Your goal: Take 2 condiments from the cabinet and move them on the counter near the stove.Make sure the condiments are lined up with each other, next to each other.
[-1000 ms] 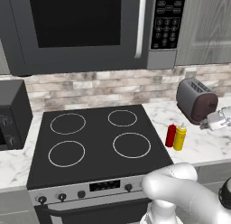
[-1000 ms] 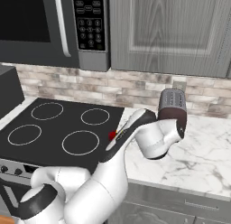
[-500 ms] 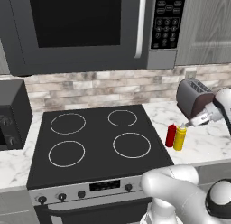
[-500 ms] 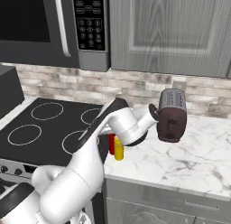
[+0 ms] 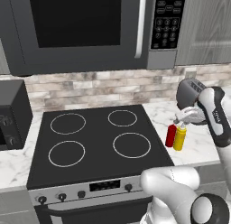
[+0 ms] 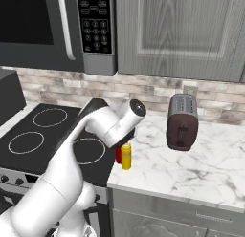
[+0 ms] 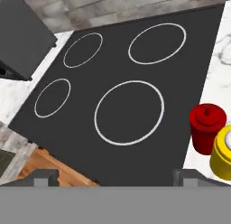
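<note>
Above the white marble surface [image 5: 198,148], the gripper [image 5: 184,120] hangs wide open over the touching slim red [image 5: 171,135] and yellow [image 5: 179,138] squeeze bottles, seemingly light, tippy, best gripped mid-body.

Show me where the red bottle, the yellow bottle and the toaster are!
red bottle [image 7: 207,127], hand view, on its round top.
yellow bottle [image 6: 126,157], right base view, middle of its body.
toaster [image 6: 182,123], right base view, on its front face.
</note>
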You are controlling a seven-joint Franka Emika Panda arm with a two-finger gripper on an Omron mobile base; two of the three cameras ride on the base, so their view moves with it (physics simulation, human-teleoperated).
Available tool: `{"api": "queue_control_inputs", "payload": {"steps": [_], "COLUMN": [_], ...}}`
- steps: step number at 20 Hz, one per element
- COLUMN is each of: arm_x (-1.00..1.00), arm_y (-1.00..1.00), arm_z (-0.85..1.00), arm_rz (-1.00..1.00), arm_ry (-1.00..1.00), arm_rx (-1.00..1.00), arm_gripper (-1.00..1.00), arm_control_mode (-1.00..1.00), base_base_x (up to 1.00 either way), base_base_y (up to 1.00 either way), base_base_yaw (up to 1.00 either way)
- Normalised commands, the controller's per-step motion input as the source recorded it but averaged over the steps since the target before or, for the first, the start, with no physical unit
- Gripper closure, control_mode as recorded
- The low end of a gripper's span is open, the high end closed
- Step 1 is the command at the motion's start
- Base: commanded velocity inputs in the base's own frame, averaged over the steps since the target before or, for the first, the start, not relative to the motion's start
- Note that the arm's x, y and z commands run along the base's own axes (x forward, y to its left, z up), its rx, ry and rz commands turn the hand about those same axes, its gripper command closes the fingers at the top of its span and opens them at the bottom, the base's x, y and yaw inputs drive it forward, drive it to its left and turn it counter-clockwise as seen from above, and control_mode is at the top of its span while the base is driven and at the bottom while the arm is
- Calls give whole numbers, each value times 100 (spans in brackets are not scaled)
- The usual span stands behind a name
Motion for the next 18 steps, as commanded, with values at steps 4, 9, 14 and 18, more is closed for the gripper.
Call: {"api": "queue_control_inputs", "payload": {"steps": [4,9,14,18], "arm_x": [0,5,1,0], "arm_y": [36,48,60,12], "arm_z": [15,0,-1,0], "arm_rz": [-26,-19,-15,-2], "arm_ry": [37,16,0,0], "arm_rx": [-11,-16,-17,-1], "arm_gripper": [-100,-100,-100,-100], "arm_control_mode": [-100,-100,-100,-100], "base_base_x": [0,0,0,0], "base_base_y": [0,0,0,0], "base_base_yaw": [0,0,0,0]}}
